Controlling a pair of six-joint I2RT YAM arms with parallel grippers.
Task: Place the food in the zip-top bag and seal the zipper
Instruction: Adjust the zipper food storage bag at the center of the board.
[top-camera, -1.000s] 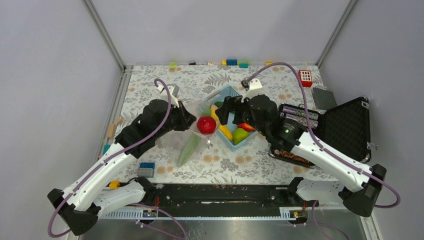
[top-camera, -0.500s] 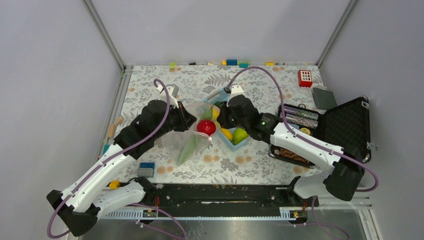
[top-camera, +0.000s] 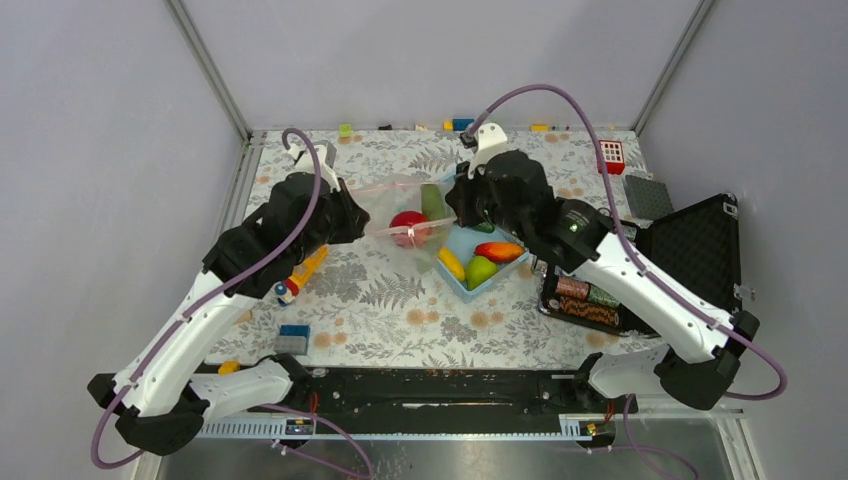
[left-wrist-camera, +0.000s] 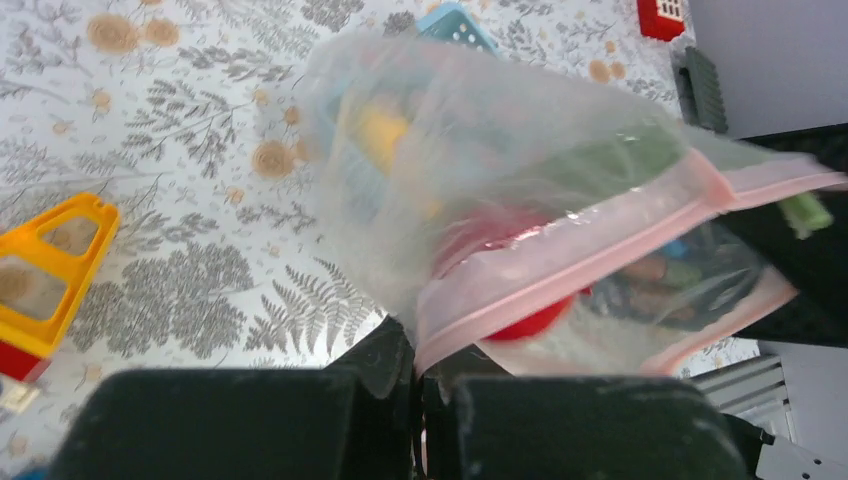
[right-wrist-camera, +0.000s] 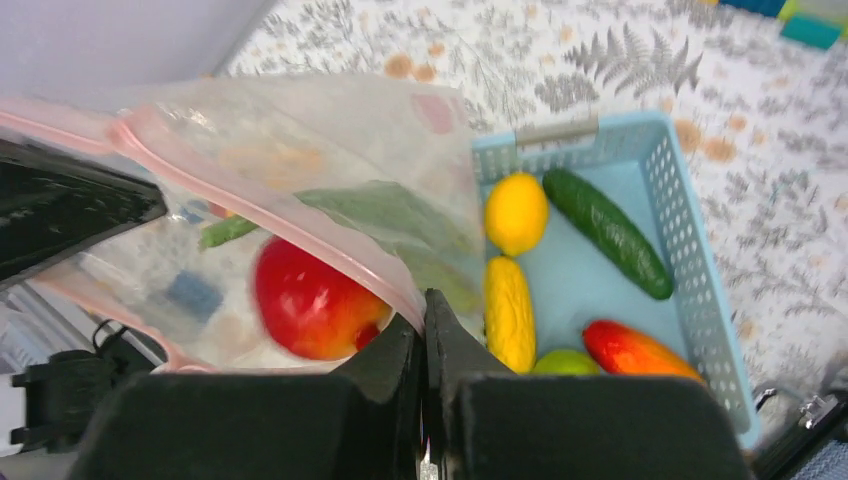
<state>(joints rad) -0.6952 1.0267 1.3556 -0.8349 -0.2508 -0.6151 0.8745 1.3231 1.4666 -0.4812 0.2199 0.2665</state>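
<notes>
The clear zip-top bag (top-camera: 392, 197) hangs lifted between both arms. My left gripper (left-wrist-camera: 418, 365) is shut on one end of its pink zipper (left-wrist-camera: 600, 250). At the other end, my right gripper (right-wrist-camera: 422, 310) is shut on the same strip (right-wrist-camera: 260, 215). Inside the bag lie a red apple (right-wrist-camera: 310, 300) and a long green pod (right-wrist-camera: 390, 215). The blue basket (right-wrist-camera: 690, 230) beside it holds a lemon (right-wrist-camera: 515, 212), a cucumber (right-wrist-camera: 608, 232), a banana (right-wrist-camera: 510, 310), a green fruit (right-wrist-camera: 565, 362) and a red-orange fruit (right-wrist-camera: 635, 350).
An open black case (top-camera: 690, 250) lies at the right, with a red block (top-camera: 610, 155) and a grey plate (top-camera: 648, 195) behind it. Coloured blocks (top-camera: 462, 124) line the back edge. A yellow and red toy (top-camera: 300, 275) and a blue block (top-camera: 293, 335) lie at the left.
My right gripper left the basket, went to the bag's mouth and shut on the pink edge. Both arms have raised the bag off the table and carried it toward the back.
</notes>
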